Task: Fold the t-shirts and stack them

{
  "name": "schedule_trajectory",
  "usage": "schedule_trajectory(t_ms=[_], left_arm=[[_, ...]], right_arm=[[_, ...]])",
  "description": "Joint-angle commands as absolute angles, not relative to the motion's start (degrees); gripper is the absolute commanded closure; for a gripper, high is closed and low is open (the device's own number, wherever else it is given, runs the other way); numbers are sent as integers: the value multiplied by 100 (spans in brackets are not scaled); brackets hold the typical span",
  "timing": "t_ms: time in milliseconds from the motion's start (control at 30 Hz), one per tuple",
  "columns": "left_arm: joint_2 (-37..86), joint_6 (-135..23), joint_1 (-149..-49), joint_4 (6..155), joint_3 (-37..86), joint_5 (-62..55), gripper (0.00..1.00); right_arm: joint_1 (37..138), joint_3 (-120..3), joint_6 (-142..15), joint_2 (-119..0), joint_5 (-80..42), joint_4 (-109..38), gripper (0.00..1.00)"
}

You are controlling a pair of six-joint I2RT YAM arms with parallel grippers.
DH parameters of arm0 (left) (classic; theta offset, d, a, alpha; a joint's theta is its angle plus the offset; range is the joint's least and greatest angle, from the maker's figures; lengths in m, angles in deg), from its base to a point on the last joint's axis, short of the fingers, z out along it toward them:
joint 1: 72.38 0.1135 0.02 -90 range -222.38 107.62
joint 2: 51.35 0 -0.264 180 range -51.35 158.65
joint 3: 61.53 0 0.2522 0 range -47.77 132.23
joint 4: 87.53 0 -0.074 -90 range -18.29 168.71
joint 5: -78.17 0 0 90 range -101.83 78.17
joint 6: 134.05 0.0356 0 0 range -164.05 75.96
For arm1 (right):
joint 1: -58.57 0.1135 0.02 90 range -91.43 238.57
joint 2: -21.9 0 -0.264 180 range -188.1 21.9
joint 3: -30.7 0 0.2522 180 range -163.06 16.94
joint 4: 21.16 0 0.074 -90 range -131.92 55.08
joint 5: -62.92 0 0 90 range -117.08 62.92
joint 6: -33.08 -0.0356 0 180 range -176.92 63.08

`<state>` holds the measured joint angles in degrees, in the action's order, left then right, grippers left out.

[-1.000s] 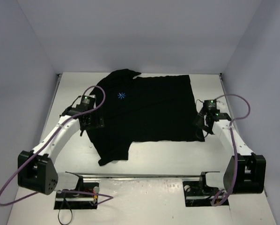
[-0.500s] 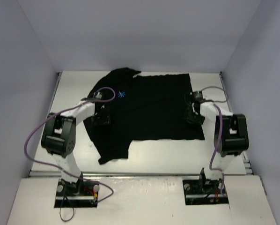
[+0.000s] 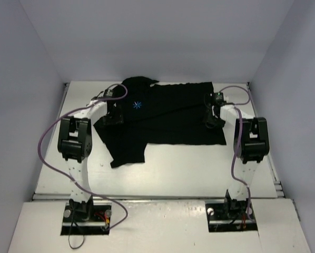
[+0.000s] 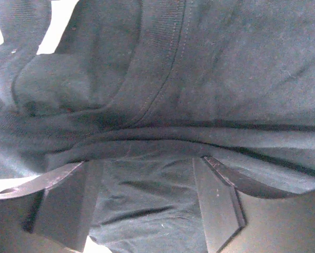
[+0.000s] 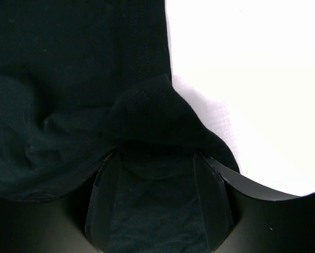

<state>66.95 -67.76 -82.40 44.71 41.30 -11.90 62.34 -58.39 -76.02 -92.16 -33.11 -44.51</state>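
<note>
T-shirt [image 3: 168, 118], black, spread over the 12 o'clock half of the white table [image 3: 173, 174], blue logo [image 3: 137, 105] facing up, one sleeve [image 3: 127, 158] trailing toward 7 o'clock. My left claw [image 3: 114, 118] sits on its 9 o'clock edge, my right claw [image 3: 213, 120] on its 3 o'clock edge. Both stand fairly wide, cloth bunched between the fingers; whether they pinch it I cannot tell.
</note>
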Motion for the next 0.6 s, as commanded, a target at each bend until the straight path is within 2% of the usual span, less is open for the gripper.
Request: schedule_trajectory(t_ms=[0,167,333,467,567], left_arm=[[6036,-6507,-8186,4480,4465,-1409,32],[4330,-6636,-8248,4408,3919,-1333,28],[2498,-7441,-8326,4183,2226,-1040,32],[1903,-7952,-8489,4278,1091,-689,35],[1712,-8154,-9004,4426,633,-718,36]], right_arm=[[6199,-5972,-7512,-8725,-3447,-4605,45],[6130,-5550,-7458,-7534,-3604,-4660,45],[5660,-4559,-7881,-6136,-3291,-4687,45],[5517,-3983,-8076,-5491,-2934,-4689,45],[5556,-3671,-8107,-5271,-2636,-4708,45]])
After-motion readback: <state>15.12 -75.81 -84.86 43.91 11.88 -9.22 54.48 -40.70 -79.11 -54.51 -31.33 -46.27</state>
